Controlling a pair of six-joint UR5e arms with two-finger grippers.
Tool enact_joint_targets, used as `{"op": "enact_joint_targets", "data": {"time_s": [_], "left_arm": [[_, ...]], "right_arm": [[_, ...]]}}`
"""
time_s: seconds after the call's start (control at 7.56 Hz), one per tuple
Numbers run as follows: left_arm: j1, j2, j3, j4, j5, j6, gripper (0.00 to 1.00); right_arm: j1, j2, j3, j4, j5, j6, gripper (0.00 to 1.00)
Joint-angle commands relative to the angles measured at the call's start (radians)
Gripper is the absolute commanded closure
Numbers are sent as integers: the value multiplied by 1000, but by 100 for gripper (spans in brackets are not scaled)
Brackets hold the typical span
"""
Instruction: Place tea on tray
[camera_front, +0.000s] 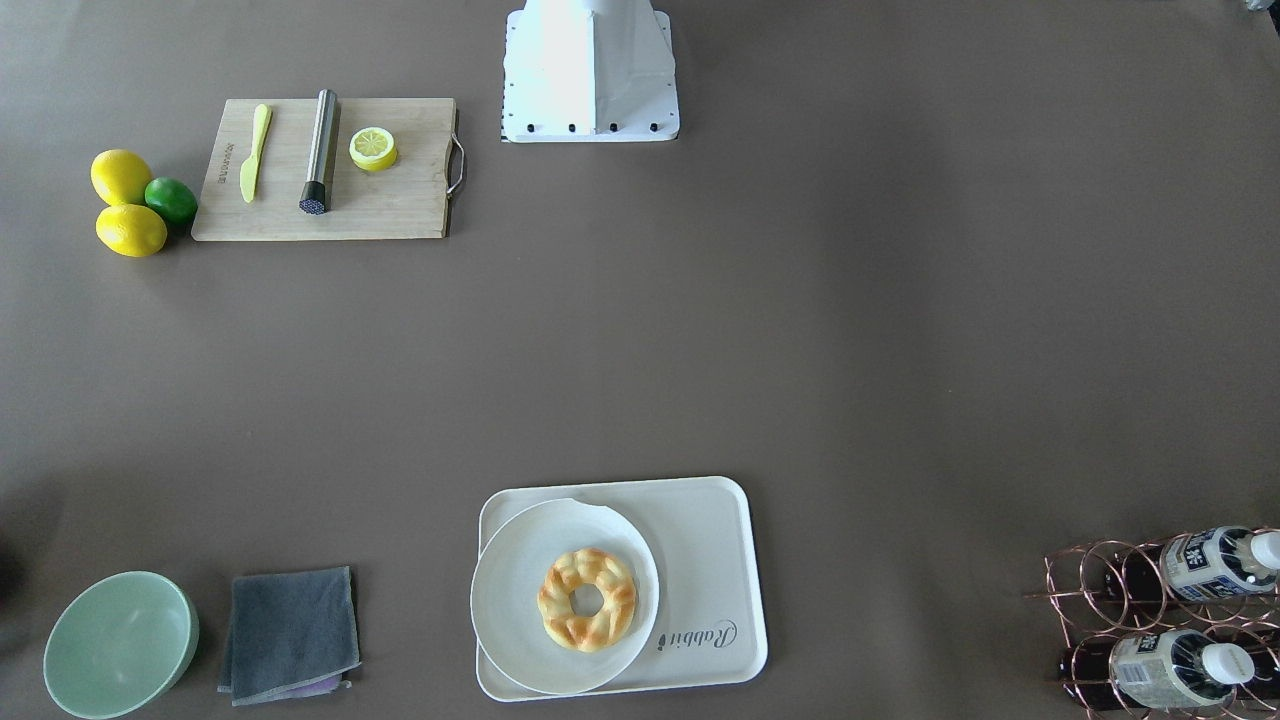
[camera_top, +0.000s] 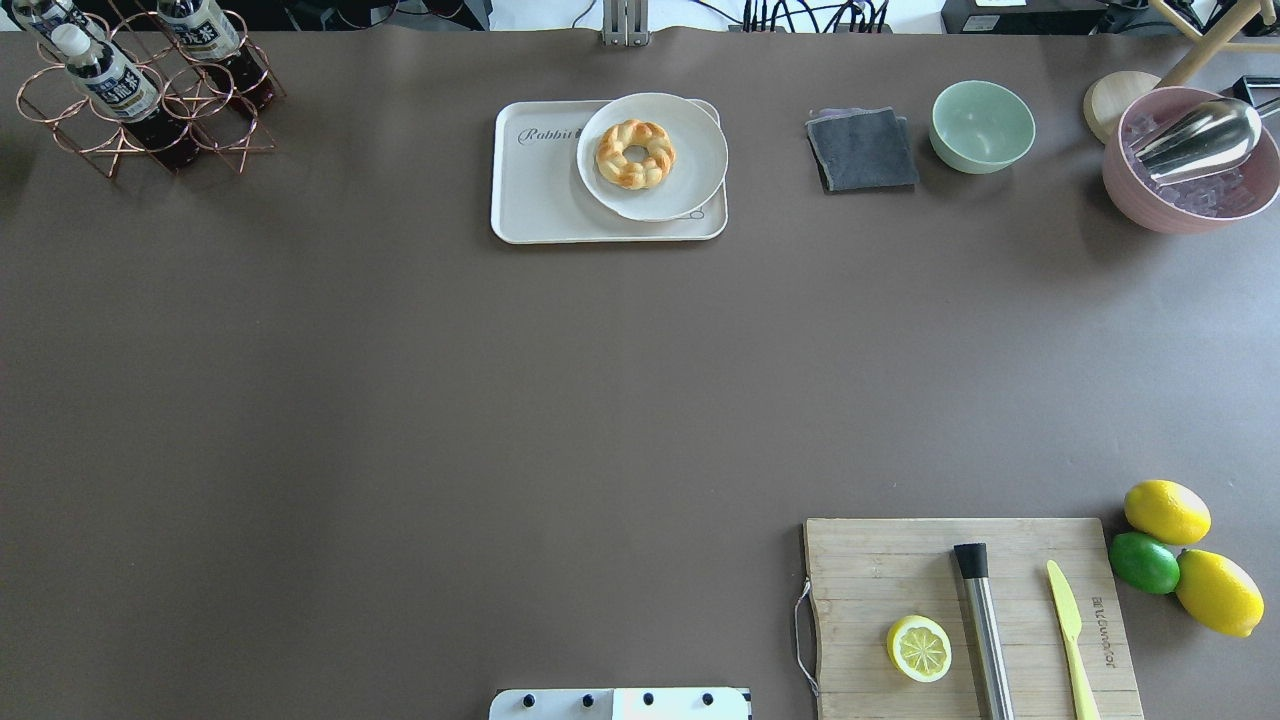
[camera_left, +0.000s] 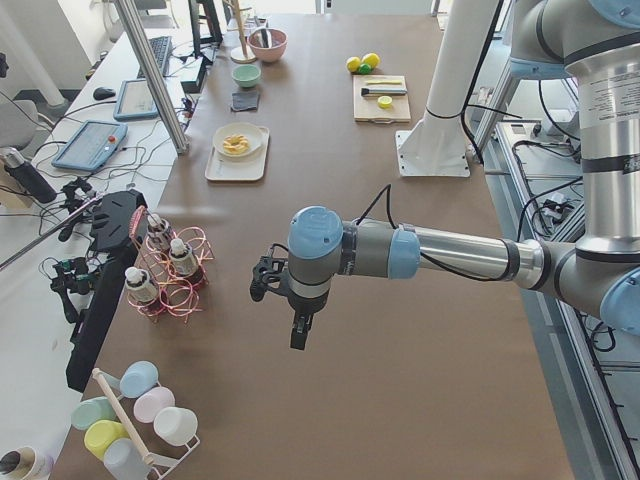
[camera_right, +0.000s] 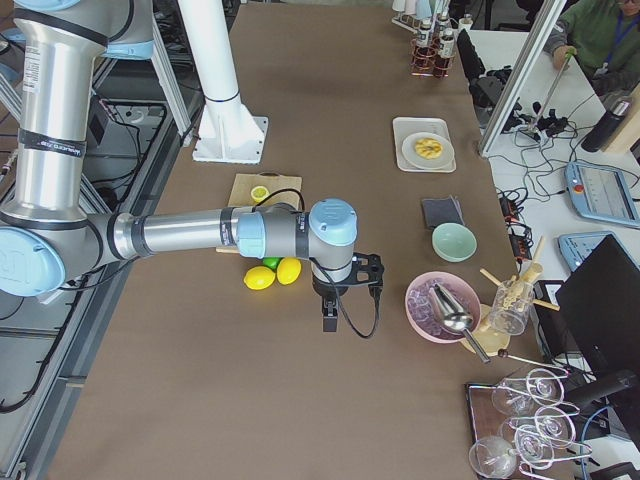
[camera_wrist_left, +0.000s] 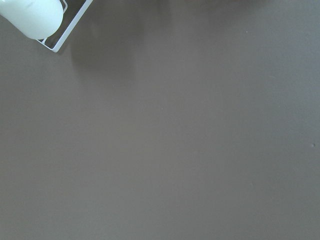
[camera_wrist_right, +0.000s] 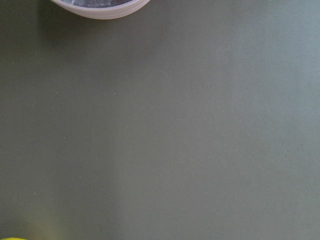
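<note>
Tea bottles (camera_front: 1215, 565) (camera_top: 105, 80) with white caps and dark liquid lie in a copper wire rack (camera_top: 150, 130) at the table's far left corner; they also show in the exterior left view (camera_left: 180, 258). The cream tray (camera_front: 710, 540) (camera_top: 540, 190) marked "Rabbit" holds a round white plate (camera_top: 690, 165) with a braided doughnut (camera_top: 635, 153). My left gripper (camera_left: 298, 335) hangs over bare table, near the rack. My right gripper (camera_right: 328, 320) hangs over bare table between the lemons and the pink bowl. Both show only in the side views, so I cannot tell whether they are open or shut.
A cutting board (camera_top: 880, 570) holds a lemon half (camera_top: 918, 648), a steel muddler (camera_top: 982, 630) and a yellow knife (camera_top: 1070, 640). Two lemons and a lime (camera_top: 1145, 562) lie beside it. A grey cloth (camera_top: 862, 150), a green bowl (camera_top: 982, 125) and a pink ice bowl (camera_top: 1190, 215) stand at the far right.
</note>
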Motion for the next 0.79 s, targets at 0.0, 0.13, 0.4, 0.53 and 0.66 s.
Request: {"op": "enact_joint_targets", "data": {"time_s": [0.0, 0.13, 0.4, 0.53, 0.66], "left_arm": [[-7, 10, 53, -224, -1, 1, 3], [-7, 24, 66, -278, -67, -5, 3], [-32, 13, 99, -303, -274, -5, 2], [-33, -2, 102, -326, -273, -5, 2], [-33, -14, 105, -399, -264, -11, 2]], "right_arm": [[26, 31, 20, 2, -3, 10, 0], [93, 59, 29, 2, 5, -5, 0], [95, 32, 31, 87, 41, -66, 0], [95, -34, 1, 217, 84, -99, 0], [95, -50, -42, 396, 98, -86, 0]]}}
